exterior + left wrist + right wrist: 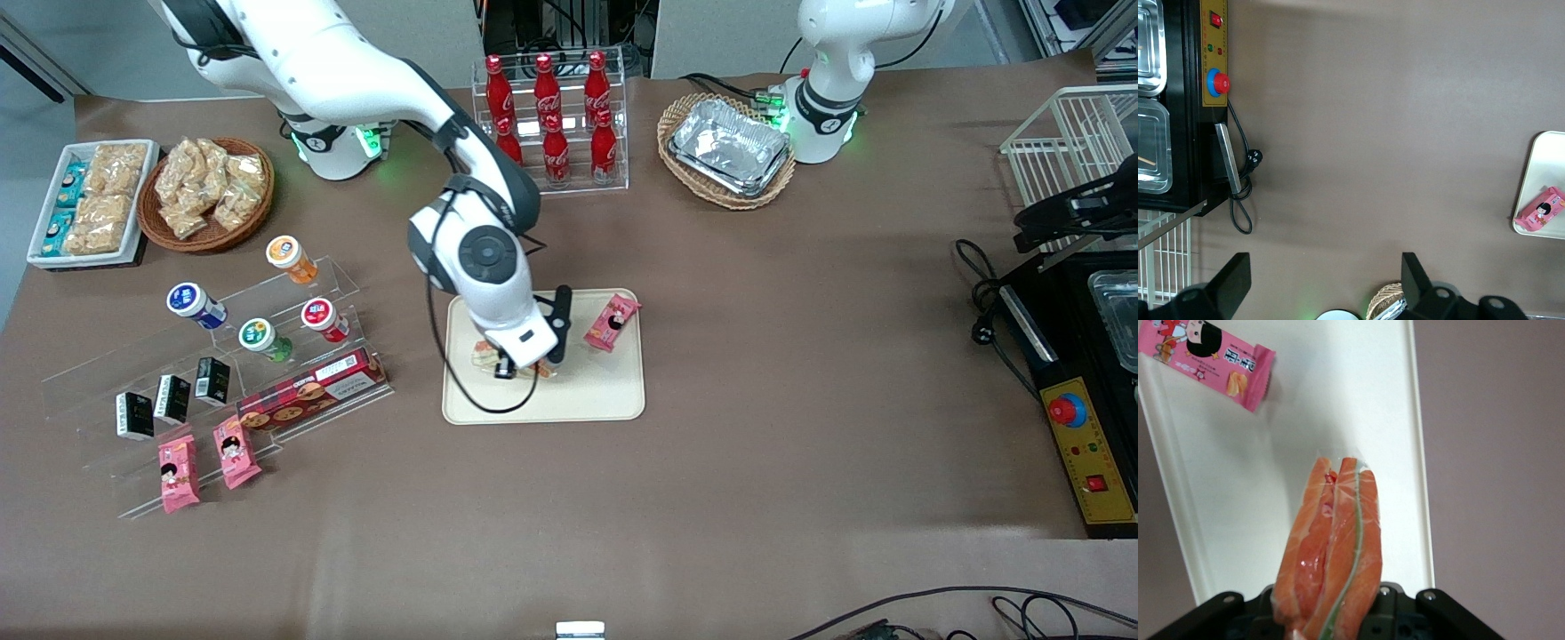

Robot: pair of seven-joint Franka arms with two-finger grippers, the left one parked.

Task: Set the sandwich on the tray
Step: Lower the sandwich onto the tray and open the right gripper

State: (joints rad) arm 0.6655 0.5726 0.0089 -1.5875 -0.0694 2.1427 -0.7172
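- The gripper hangs over the tray, clamped on the sandwich, above the tray's edge toward the working arm's end of the counter.
- The wrist view shows the sandwich sticking out from between the gripper's fingers, its clear wrap and its orange and green layers plain to see; I cannot tell whether it touches the tray.
- In the front view the arm covers most of the sandwich, and only a pale bit shows beside the gripper.
- A pink packet also lies on the tray, near the rim farther from the front camera than the gripper, apart from the sandwich.
- The parked arm's wrist view shows only one end of the tray with that packet on it.
- Farther from the front camera than the tray, a clear rack holds red bottles, and a wicker basket holds foil trays.
- Toward the working arm's end, another basket holds bagged snacks.
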